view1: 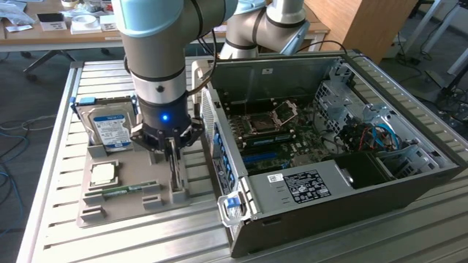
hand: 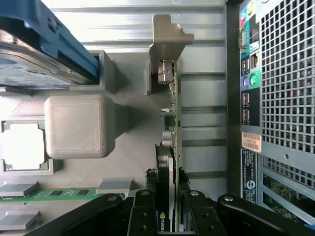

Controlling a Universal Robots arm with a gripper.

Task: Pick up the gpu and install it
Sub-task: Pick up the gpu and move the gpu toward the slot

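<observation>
One step is in hand, the pick-up: the pincer is clenched on the gpu, which stands on edge in the grey holder on the counter, beside the open computer case. Lifting calls for a straight upward pull.

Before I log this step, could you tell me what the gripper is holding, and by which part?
The gpu, standing on edge in the tray: the fingers pinch its two faces at the end away from the metal bracket.
</observation>
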